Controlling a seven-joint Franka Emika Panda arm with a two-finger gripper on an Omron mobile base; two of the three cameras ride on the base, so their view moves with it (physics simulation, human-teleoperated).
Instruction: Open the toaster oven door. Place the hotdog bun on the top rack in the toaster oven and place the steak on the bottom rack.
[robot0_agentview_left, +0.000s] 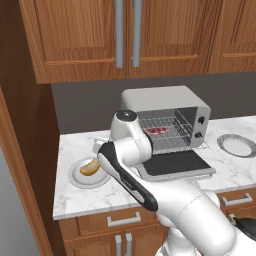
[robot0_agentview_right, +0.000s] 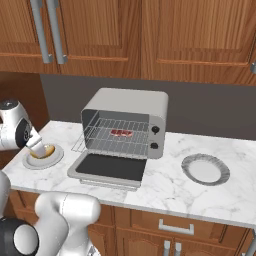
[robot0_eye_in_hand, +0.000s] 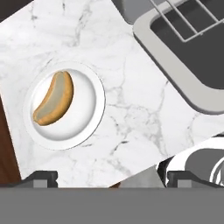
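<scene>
Hand view looks down on the marble worktop (robot0_eye_in_hand: 131, 118): a white plate (robot0_eye_in_hand: 89, 94) holds the hotdog bun (robot0_eye_in_hand: 54, 98), lying curved, pale split up. Gripper (robot0_eye_in_hand: 107, 178) hangs above the worktop beside that plate, fingertips (robot0_eye_in_hand: 41, 177) spread wide, nothing between them. Upper right corner shows the toaster oven door (robot0_eye_in_hand: 188, 70), folded down flat, with rack wires above it.

Left base view: toaster oven (robot0_agentview_left: 167, 100) sits at the back of the worktop, door dropped open in front. The steak (robot0_agentview_left: 156, 131) lies inside on a wire rack; cannot tell for sure which of the two racks. A rack sticks out past the oven mouth. Bun plate is left of the oven, partly behind the arm.

Right base view: second plate (robot0_agentview_right: 205, 170), grey-rimmed, nothing on it, sits right of the oven, well apart from the bun plate. Wooden cabinets (robot0_agentview_right: 150, 35) hang above.
</scene>
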